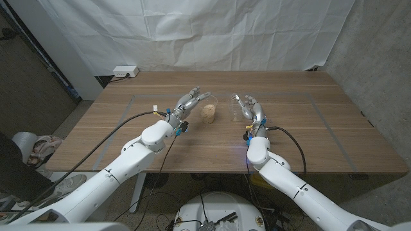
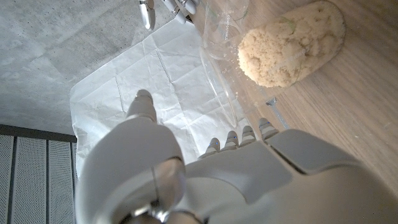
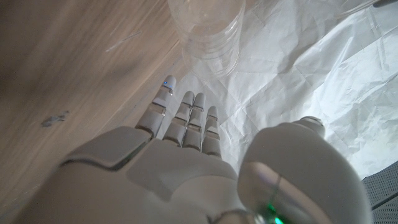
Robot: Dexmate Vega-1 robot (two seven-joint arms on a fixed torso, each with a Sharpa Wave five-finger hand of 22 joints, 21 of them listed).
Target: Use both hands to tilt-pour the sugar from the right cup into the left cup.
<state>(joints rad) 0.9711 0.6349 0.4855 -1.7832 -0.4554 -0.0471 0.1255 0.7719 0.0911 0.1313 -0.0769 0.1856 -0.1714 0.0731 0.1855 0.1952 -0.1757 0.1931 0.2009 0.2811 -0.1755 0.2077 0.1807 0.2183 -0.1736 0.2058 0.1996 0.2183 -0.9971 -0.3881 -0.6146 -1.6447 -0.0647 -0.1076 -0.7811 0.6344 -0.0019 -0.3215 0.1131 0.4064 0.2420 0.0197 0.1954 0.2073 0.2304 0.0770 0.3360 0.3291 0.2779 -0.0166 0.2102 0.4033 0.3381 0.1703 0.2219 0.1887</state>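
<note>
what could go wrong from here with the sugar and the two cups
The sugar already sits in the left cup, beside the left hand; a nudge from its fingers could tip this light clear cup and spill it. The right cup looks empty and stands close to the right hand, so a careless reach may topple it.

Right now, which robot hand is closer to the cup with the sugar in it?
Left. The left hand is right beside the sugar-filled cup, fingers open. The right hand is farther off, by the empty cup.
</note>
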